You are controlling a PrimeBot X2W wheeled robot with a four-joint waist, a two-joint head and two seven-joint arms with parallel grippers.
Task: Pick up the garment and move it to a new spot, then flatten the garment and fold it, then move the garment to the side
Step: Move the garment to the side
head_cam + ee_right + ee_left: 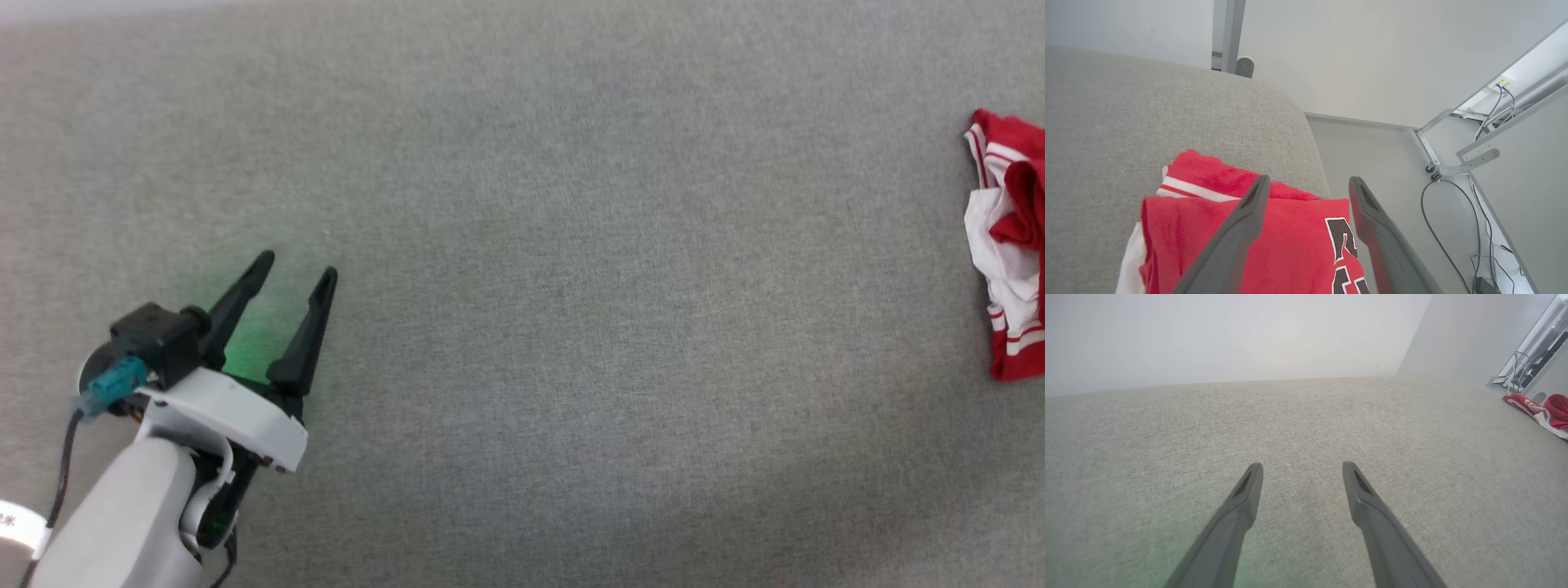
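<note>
Left gripper [297, 265]: spread wide, empty, low over bare grey cloth at the lower left of the head view, well apart from the work. Right gripper [1309, 179]: likewise spread wide, gripping nothing, poised right above the folded red cloth, one finger over its middle, the other near its edge; contact with it: cannot tell.

Surface [522, 327]: broad, grey, woven, bare across nearly the whole head view. Ends at a rounded corner in the right wrist view, with floor [1372, 163] beyond.

Garment [1008, 245]: lying at the far right edge of the surface, close to that rounded corner, well apart from the left gripper. Reads as a compact stack rather than a spread shirt: red panel on top, white sleeve cloth and striped trim [1196, 190] poking out along one side. Black, white-edged lettering [1341, 241] on the top panel, cut off by the frame.

Judging from this: pick-up, move, flattening and folding apparently all done; parking at the side apparently done too, with both grippers free. Loose fold, though, with rumpled white layers at one edge. Leaves, at most, a tidy-up and pulling the right arm clear.
</note>
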